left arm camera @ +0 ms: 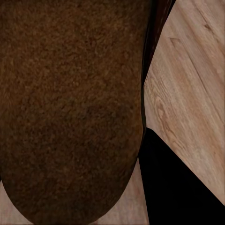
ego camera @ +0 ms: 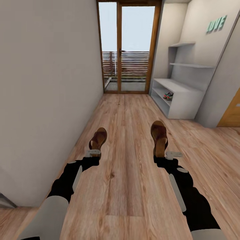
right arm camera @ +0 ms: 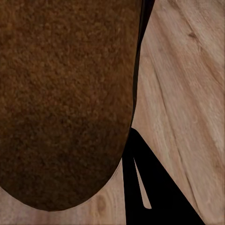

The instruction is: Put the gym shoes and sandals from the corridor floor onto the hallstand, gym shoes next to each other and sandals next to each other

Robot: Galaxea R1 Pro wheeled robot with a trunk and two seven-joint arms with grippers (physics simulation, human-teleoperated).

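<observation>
Two brown sandals are held out in front of me above the corridor floor (ego camera: 128, 186). My left gripper (ego camera: 94, 151) is shut on the heel of the left sandal (ego camera: 99, 137), whose brown surface (left arm camera: 70, 108) looms close in the left wrist view. My right gripper (ego camera: 162, 153) is shut on the heel of the right sandal (ego camera: 159, 133), seen close (right arm camera: 65, 98) in the right wrist view. The pale hallstand (ego camera: 178, 88) stands ahead on the right. Two gym shoes (ego camera: 168, 96) with green and red marks lie on its lower tier, one beside the other.
A plain wall (ego camera: 46, 93) runs close along my left. A glass door with a wooden frame (ego camera: 128, 50) closes the corridor's far end. A wooden door (ego camera: 231, 115) sits at the right edge past the hallstand. Two stepped ledges (ego camera: 190, 65) rise above the bench.
</observation>
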